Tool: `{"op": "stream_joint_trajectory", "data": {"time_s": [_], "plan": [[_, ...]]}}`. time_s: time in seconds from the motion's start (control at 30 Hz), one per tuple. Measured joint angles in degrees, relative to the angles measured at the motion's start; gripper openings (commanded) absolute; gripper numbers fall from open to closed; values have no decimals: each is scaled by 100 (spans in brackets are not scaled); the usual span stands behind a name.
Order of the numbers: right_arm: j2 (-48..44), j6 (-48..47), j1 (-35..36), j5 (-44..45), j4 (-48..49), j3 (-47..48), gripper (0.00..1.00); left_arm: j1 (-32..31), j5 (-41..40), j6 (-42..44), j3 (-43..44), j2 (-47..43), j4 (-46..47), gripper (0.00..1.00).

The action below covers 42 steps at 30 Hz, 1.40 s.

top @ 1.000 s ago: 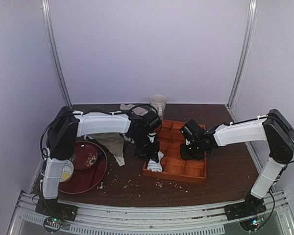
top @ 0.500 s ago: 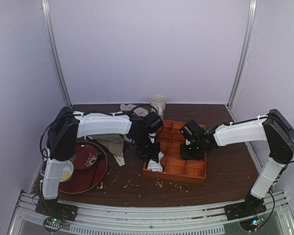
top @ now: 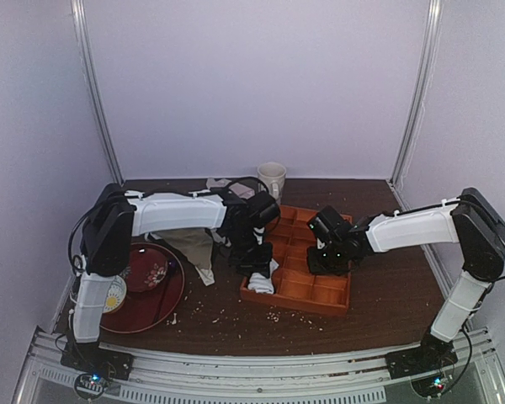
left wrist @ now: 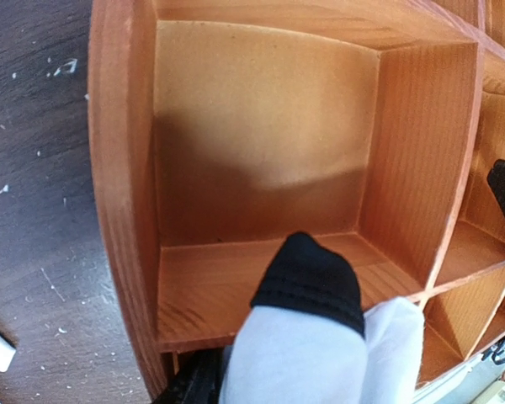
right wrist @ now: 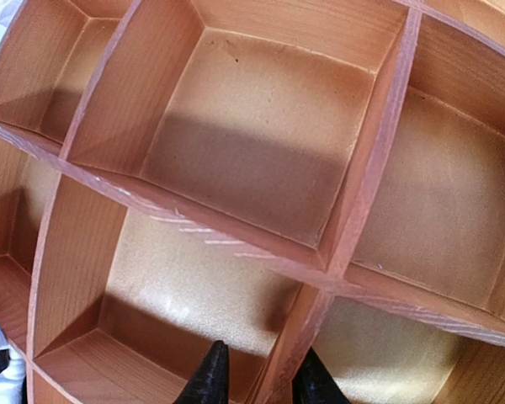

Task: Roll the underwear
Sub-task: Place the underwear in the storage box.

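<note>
The underwear [top: 263, 281] is a white roll with a black hem, standing in the near-left compartment of the orange wooden tray [top: 320, 295]. My left gripper [top: 254, 263] is right over it. In the left wrist view the roll [left wrist: 320, 337] fills the space between the jaws. Only one dark finger [left wrist: 194, 385] shows beside the cloth, and the grip itself is hidden. My right gripper [top: 326, 263] is down in the tray's middle. In the right wrist view its [right wrist: 261, 379] fingertips straddle a divider [right wrist: 288, 358] of the tray [right wrist: 362, 168] and are open around it.
A white mug [top: 271, 178] stands behind the tray. An olive-beige garment [top: 195, 248] and a pale cloth [top: 223, 185] lie to the left, by a dark red dish [top: 156, 299]. White crumbs dot the dark table [top: 236, 324] in front of the tray.
The tray has slid a little to the left, with both grippers and the roll moving along with it. The roll stays in the same compartment.
</note>
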Motion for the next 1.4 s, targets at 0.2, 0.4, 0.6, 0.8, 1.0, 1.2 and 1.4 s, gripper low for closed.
{"op": "stream_joint_trajectory", "data": {"time_s": [0.2, 0.4, 0.6, 0.8, 1.0, 1.2, 1.4], "plan": [[0, 0, 7, -4, 15, 0, 23, 7, 2, 0, 9, -13, -61, 54], [0, 0, 11, -20, 33, 0, 23, 24, 0, 7, 37, -66, -120, 55], [0, 13, 11, -52, 39, 0, 23, 39, 4, 13, 57, -98, -186, 50], [0, 13, 11, -52, 39, 0, 23, 50, 42, 35, 87, -98, -225, 13], [0, 13, 11, -52, 39, 0, 23, 37, 52, 48, 98, -98, -232, 0], [2, 17, 11, -52, 42, 0, 23, 20, 28, -17, 90, -98, -212, 0], [2, 17, 11, -52, 42, 0, 23, 20, 68, -70, 118, -7, -192, 0]]}}
